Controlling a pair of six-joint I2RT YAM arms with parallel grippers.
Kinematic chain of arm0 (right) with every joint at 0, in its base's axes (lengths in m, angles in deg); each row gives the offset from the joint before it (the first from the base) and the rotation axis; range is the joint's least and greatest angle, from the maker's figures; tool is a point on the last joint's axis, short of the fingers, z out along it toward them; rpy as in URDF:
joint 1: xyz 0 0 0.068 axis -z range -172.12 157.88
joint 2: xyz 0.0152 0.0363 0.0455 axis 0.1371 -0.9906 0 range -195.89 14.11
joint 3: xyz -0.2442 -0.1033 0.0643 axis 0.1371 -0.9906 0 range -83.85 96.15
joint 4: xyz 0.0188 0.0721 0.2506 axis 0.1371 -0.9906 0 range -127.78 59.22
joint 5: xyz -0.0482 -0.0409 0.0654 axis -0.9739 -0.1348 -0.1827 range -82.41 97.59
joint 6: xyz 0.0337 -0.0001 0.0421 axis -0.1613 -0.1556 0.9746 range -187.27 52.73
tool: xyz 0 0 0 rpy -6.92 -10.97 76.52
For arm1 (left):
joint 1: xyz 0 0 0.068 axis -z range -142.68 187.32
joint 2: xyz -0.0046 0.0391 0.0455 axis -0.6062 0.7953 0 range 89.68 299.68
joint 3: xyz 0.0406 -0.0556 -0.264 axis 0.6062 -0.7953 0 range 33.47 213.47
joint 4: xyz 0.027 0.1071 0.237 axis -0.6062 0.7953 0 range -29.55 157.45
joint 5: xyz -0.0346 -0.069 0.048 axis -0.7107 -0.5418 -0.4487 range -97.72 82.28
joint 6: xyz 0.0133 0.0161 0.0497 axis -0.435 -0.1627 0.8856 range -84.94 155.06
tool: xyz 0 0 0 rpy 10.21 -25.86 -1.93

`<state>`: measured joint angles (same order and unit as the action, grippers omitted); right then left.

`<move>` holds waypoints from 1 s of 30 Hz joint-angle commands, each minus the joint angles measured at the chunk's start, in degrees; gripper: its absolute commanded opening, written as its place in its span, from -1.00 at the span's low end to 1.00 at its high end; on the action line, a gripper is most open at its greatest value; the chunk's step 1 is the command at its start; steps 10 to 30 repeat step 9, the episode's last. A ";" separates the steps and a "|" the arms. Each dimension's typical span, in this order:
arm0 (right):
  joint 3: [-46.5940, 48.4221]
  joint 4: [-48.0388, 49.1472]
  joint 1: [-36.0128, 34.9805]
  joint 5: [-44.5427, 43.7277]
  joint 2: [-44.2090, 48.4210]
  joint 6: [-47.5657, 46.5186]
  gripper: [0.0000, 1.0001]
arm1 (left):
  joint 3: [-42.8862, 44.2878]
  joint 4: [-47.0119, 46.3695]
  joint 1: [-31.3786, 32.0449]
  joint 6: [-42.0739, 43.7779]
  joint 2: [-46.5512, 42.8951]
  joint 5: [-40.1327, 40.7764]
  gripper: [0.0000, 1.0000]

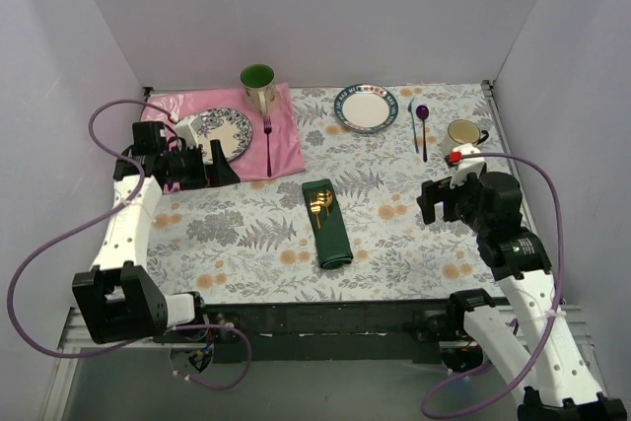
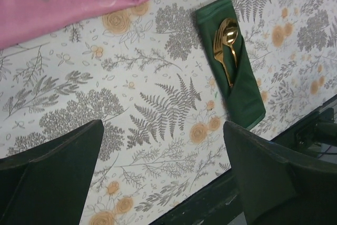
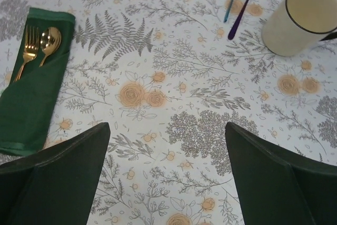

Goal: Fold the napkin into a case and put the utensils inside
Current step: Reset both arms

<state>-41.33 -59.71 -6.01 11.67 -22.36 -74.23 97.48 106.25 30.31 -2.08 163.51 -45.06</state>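
Top external: high, above and behind the arm bases, looking down and forward to the back wall. It is far off, with the whole table [image 1: 394, 204] in frame.

Left wrist: close over the table's left half, looking down past the left gripper [image 2: 163, 125]. Pink cloth [image 2: 63, 3] is top left, napkin [image 2: 245, 96] upper right, and the table's near edge cuts the bottom right corner.

Right wrist: close, looking down past the right gripper [image 3: 167, 125] toward the far side. Napkin is at the left edge, cream mug [image 3: 300, 22] top right.

All three views share the napkin and utensils [image 1: 318, 204].

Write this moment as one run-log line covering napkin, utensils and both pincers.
napkin: folded case on table | utensils: tucked inside, gold heads showing | left pincer: open, empty | right pincer: open, empty
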 commanded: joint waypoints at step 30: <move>-0.16 2.74 7.83 4.89 2.46 6.52 0.97 | -2.85 -2.47 0.85 -3.19 -8.17 11.32 0.96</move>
